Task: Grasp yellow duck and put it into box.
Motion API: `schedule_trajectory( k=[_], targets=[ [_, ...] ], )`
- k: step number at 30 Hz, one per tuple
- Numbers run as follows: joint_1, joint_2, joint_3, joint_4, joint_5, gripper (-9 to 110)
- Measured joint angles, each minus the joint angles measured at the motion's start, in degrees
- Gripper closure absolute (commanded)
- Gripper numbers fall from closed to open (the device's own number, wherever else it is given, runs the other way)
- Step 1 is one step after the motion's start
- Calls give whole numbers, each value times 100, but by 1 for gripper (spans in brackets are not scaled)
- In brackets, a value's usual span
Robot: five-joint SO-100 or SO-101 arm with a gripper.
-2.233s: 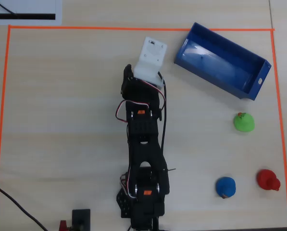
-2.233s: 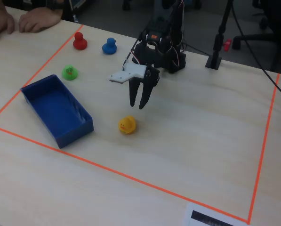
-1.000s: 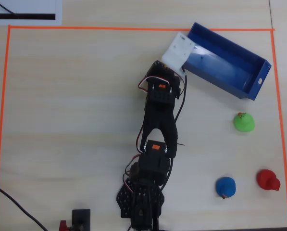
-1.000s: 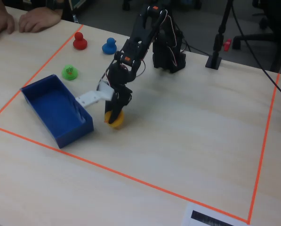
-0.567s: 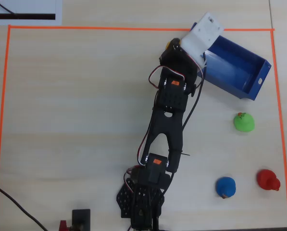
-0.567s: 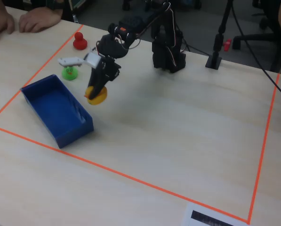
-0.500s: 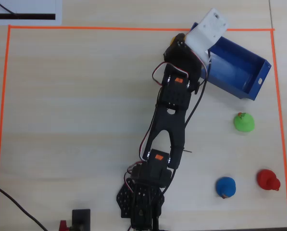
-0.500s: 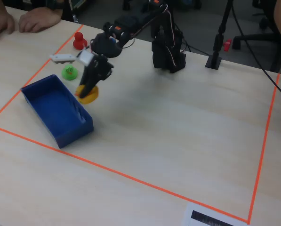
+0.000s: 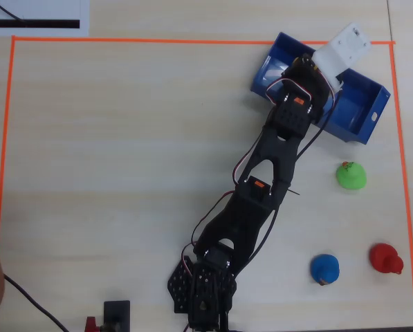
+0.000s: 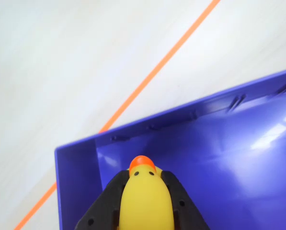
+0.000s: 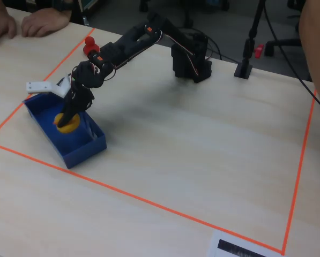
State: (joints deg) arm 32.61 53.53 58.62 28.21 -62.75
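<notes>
I work on a pale wood-grain table (image 9: 123, 138) bordered by orange tape (image 9: 192, 40); the fixed view alone shows a person's hands (image 11: 42, 21) resting at its far edge. My pincer (image 10: 143, 189) is clenched on the yellow duck (image 10: 145, 201) — the wrist view shows black fingers (image 10: 109, 201) pressed to both its flanks, orange beak toward twelve o'clock, over the floor of the blue box (image 10: 229, 167). Overhead, my arm hides the duck, but a green toy (image 9: 351, 175), a blue toy (image 9: 324, 268) and a red toy (image 9: 386, 259) appear toward five o'clock of the box (image 9: 362, 114).
</notes>
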Motion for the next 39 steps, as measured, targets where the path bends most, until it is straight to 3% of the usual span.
schedule_trajectory(
  k=[4,7,13,17,24,32,39],
  targets=[
    [105,0,615,-404,-123,100],
    [167,0,984,-703,-132,78],
    [211,0,1380,-1257,-105,64],
    [220,0,1345,-1257,62,68],
    [220,79,545,-571,870,101],
    [-70,1916,334,1160,1582,101],
    [-1441,5010,2795,2452,1222,101]
  ],
)
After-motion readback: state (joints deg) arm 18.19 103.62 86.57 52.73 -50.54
